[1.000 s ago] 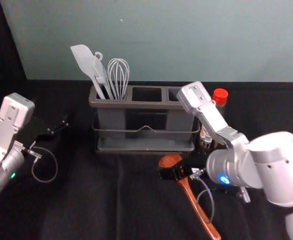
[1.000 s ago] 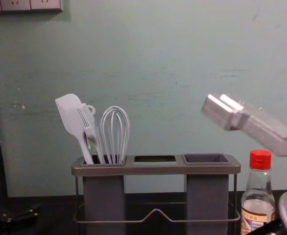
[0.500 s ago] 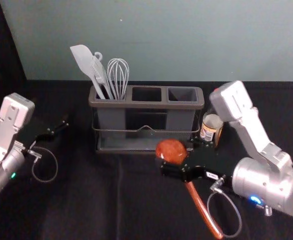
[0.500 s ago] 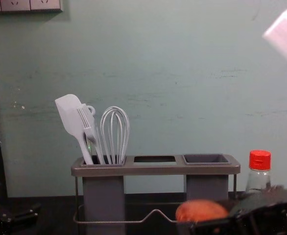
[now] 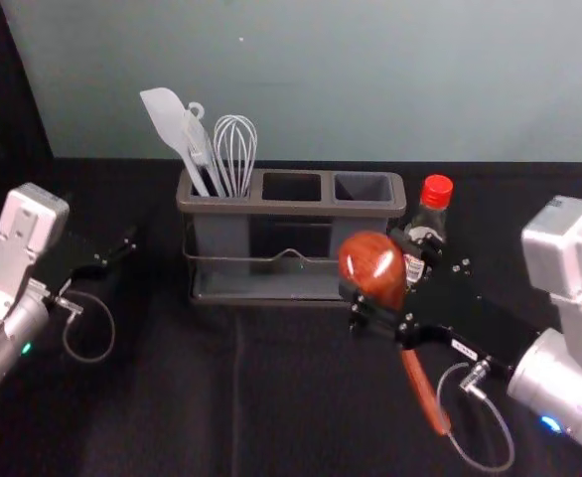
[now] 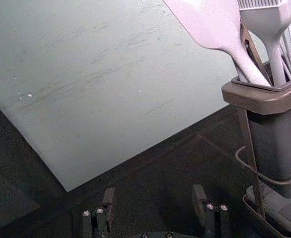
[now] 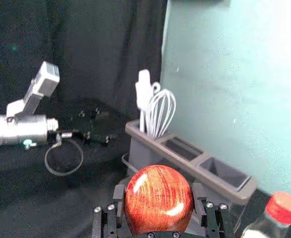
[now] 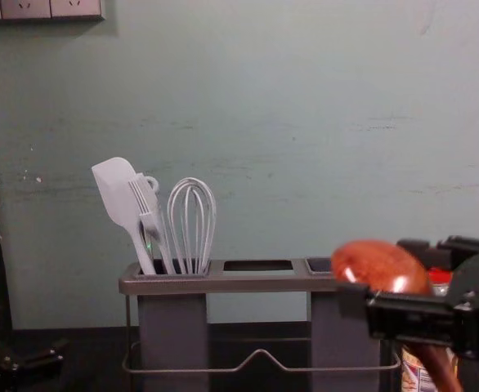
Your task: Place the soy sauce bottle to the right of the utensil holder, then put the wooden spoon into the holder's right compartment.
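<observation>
A wooden spoon point(image 8: 378, 263) hangs bowl-up from the right gripper point(image 5: 373, 264), right of centre in the head view, its fingers closed on either side of the rounded bowl, its handle point(image 5: 425, 393) slanting downward. The soy sauce bottle point(image 5: 429, 221) stands upright just beside the utensil holder point(image 5: 291, 209), on its right, while the holder's right compartment point(image 5: 363, 187) awaits the spoon. The left gripper point(image 6: 154, 194) idles at the left of the head view, fingers wide with nothing between them.

The spoon looks light and stiff; its glossy, curved bowl could roll or slip, so a firm squeeze across the widest part suits it, leaving the handle free to enter first. The bottle, apparently glass, would be heavier and more breakable, best taken around its body.

Reddish grain shines through the spoon's polish. The holder pairs smooth, boxy grey cups with a thin wire frame; a flat pale spatula point(image 5: 167, 117) and a looped whisk point(image 5: 235, 149) rise from its left compartment point(image 5: 202, 191).
</observation>
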Action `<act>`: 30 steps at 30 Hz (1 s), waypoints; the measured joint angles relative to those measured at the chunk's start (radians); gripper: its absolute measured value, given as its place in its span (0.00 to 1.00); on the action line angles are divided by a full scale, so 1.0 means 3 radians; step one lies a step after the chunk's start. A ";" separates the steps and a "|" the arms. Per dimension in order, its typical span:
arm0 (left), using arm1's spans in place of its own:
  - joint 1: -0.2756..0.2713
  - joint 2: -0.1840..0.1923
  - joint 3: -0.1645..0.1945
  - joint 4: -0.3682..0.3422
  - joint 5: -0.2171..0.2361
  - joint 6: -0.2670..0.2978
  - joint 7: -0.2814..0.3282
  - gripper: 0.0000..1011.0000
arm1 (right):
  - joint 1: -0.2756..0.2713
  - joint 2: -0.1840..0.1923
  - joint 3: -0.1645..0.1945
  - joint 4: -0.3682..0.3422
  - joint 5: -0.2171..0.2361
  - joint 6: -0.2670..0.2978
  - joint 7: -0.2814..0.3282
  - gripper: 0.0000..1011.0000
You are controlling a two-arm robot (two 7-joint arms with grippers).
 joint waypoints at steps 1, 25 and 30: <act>0.0000 0.0000 0.0000 0.0000 0.0000 0.0000 0.0000 0.99 | -0.0035 0.0001 0.0016 0.0014 0.0012 -0.0144 -0.0021 0.83; 0.0000 0.0000 0.0000 0.0000 0.0000 0.0000 0.0000 0.99 | -0.0157 -0.0023 -0.0013 0.0400 0.0160 -0.1433 -0.0146 0.83; 0.0000 0.0000 0.0000 0.0000 0.0000 0.0000 0.0000 0.99 | -0.0156 -0.0025 -0.0011 0.0398 0.0158 -0.1430 -0.0140 0.83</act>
